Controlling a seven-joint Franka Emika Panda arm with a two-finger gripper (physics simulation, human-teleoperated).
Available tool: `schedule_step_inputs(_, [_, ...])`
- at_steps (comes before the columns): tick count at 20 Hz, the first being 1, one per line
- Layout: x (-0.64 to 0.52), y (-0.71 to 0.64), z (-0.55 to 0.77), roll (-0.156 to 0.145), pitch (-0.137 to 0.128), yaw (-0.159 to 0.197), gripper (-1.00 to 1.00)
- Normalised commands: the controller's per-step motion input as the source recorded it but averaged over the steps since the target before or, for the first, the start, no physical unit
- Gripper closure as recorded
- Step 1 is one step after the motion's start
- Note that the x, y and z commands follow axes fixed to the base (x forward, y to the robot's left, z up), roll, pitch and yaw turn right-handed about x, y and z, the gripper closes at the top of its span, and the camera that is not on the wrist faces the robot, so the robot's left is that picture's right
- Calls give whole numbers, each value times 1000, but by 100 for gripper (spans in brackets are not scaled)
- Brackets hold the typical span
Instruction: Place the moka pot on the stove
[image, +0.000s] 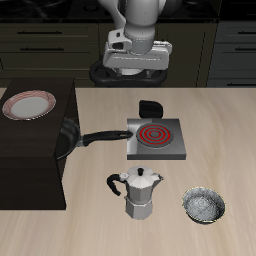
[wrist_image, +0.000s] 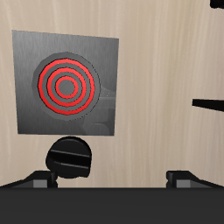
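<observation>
Kitchen — stove (image: 157, 137), dark cabinets (image: 60, 40).

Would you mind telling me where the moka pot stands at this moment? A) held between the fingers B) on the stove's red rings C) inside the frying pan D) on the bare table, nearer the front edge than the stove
D: the moka pot stands on the table in front of the stove, whose red rings are bare.

The light wooden table (image: 220, 120) carries the stove (image: 156, 138), moka pot (image: 141, 192) and a small metal bowl (image: 204, 206).
</observation>
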Motion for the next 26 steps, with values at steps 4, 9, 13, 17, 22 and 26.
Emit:
schedule_step_inputs(4, [190, 104, 32, 8, 6, -35, -100])
schedule_step_inputs(9, [421, -8, 81, -15, 1, -36, -100])
schedule_step_inputs(13, [334, 14, 22, -18, 1, 0, -100])
schedule_step_inputs(17, [346, -42, 65, -20, -14, -24, -100])
schedule_step_inputs(22, [338, -26, 50, 0, 2, 4, -100])
schedule_step_inputs(26, [432, -78, 72, -16, 7, -37, -100])
